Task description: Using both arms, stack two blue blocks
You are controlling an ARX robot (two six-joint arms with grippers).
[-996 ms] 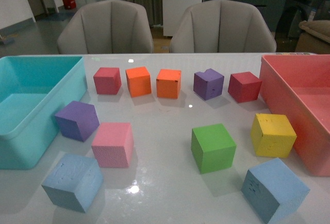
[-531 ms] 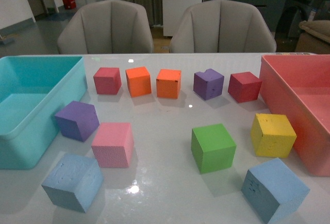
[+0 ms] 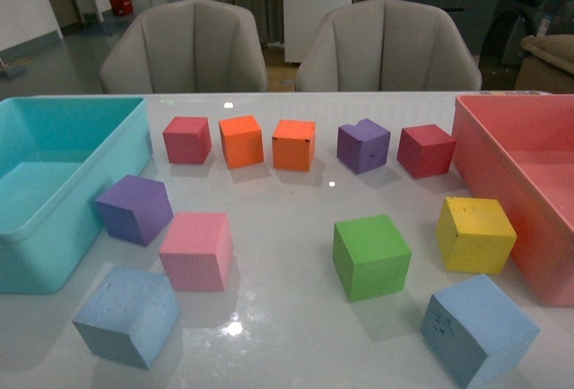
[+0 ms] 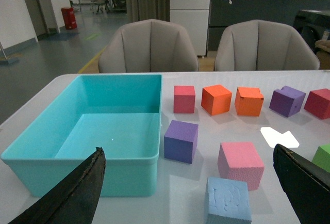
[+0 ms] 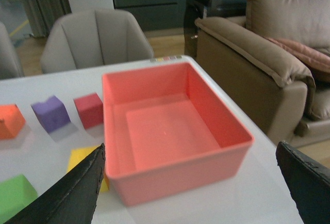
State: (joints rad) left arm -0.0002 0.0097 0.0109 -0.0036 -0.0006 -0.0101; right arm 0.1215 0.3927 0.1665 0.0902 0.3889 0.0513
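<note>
The left gripper (image 4: 188, 150) and right gripper (image 5: 191, 147) show only as dark finger edges, spread wide, holding nothing; the left blue block (image 3: 126, 315), its base cut off in the left wrist view, sits near the turquoise bin (image 3: 54, 255); the right blue block (image 3: 478, 328) lies well apart, near the red bin (image 3: 502, 183).

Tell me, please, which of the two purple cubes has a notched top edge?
The back-row purple cube, between an orange cube and a dark red cube. The other purple cube, beside the turquoise bin, looks intact.
</note>
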